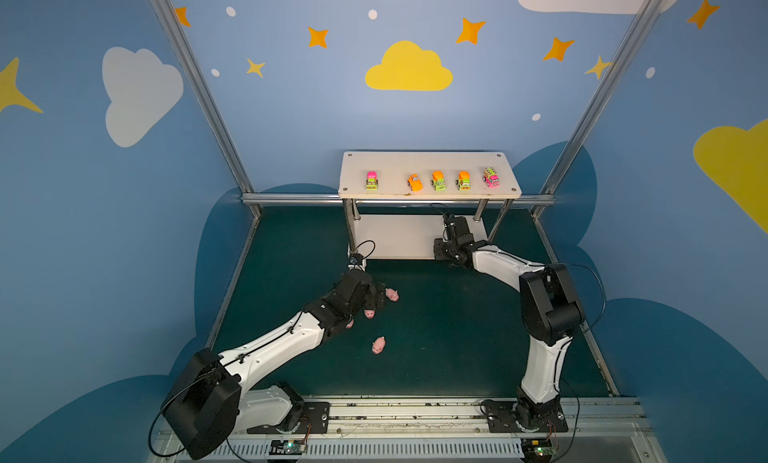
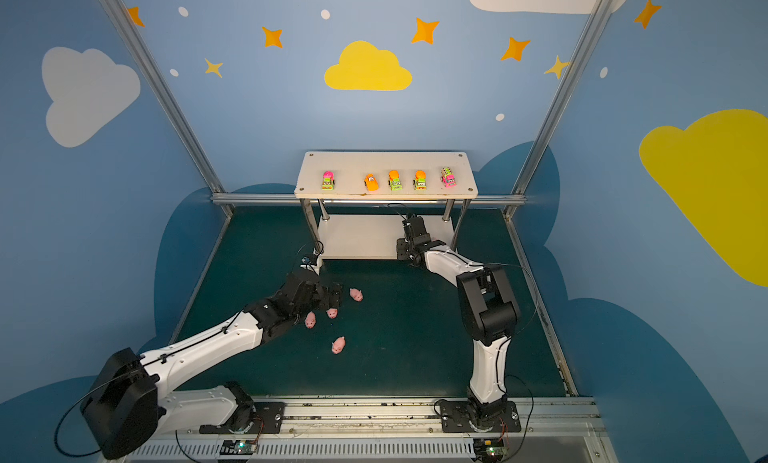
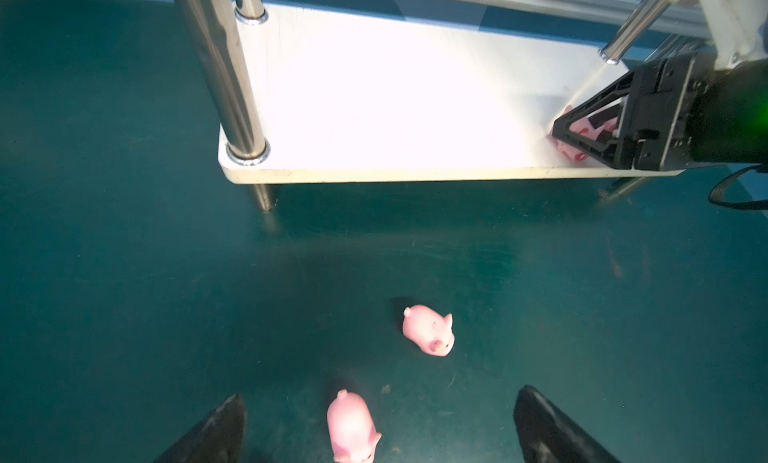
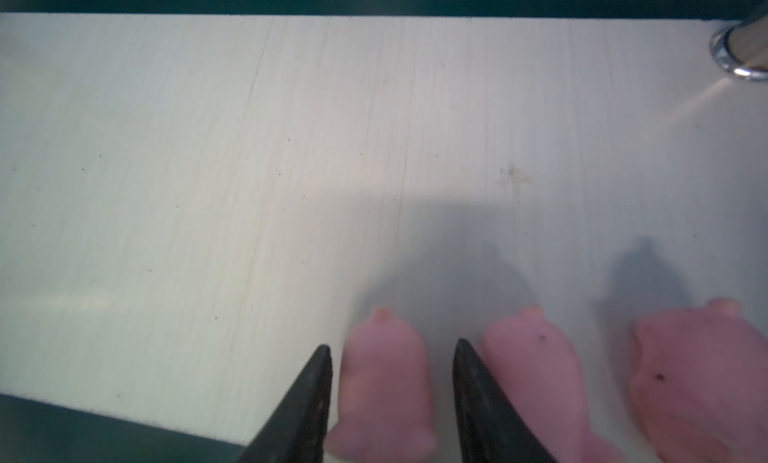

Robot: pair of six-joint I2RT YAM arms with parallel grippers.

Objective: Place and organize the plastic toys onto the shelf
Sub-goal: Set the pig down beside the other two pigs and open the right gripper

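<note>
Pig (image 4: 384, 382) sits between right tool's (image 4: 392, 348) half-parted jaws, touching neither.

Five toy vehicles (image 2: 395, 180) line the top of the shelf (image 2: 386, 162); four pink pigs (image 2: 331, 313) lie on the green mat (image 2: 415, 348).

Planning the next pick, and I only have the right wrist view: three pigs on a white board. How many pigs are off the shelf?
Observer: Four pigs lie on the mat.
Operator: And the cars?
Observer: Five cars stand in a row on top of the shelf.
Operator: Is the left gripper free?
Observer: The left gripper is open; in the left wrist view one mat pig shows between its fingers.
</note>
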